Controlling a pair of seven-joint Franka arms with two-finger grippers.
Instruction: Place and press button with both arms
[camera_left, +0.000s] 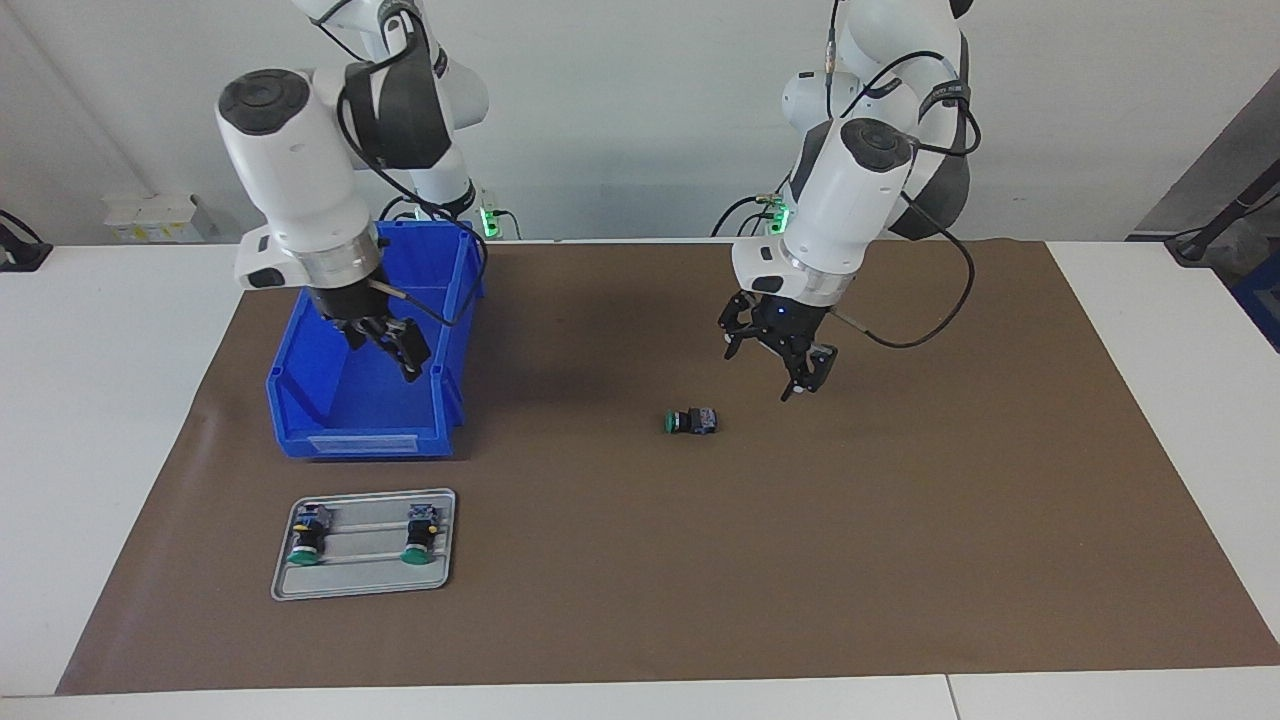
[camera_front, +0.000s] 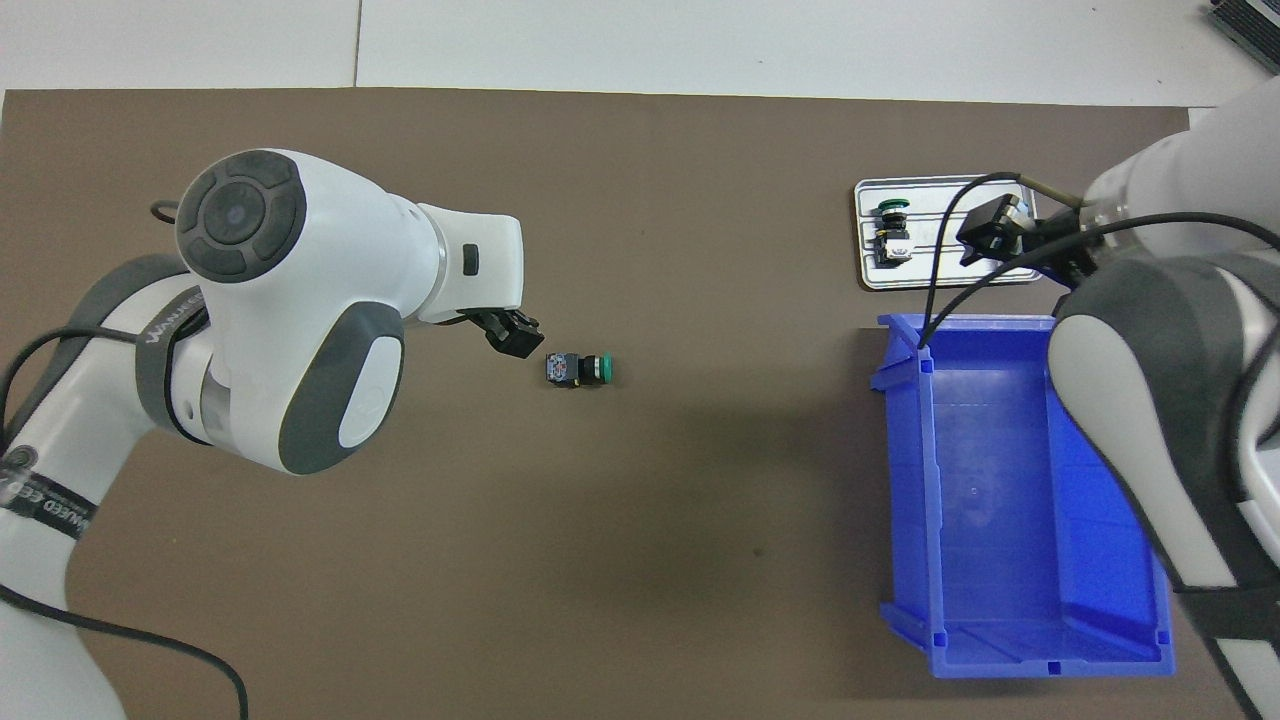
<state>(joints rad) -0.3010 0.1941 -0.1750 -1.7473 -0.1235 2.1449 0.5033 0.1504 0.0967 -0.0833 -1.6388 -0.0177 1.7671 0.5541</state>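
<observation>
Lying on its side: the button (camera_left: 692, 421) rests on the brown mat (camera_left: 900, 560) mid-desk, apart from everything else.
Long axis: across the desk; green cap toward the right arm's end, grey body toward the left arm's end.
Left end effector (camera_left: 778, 362): fingers apart, empty, raised well above the mat, offset from the button toward the left arm's end.
Nearer arm: left, judged.
Next move, judged: sidle over the body, then descend.
Right end effector (camera_left: 385, 343): fingers apart, empty, over the blue bin (camera_left: 340, 405); moving.
Tray (camera_left: 365, 575): two more buttons, farther from the robots than the bin.
</observation>
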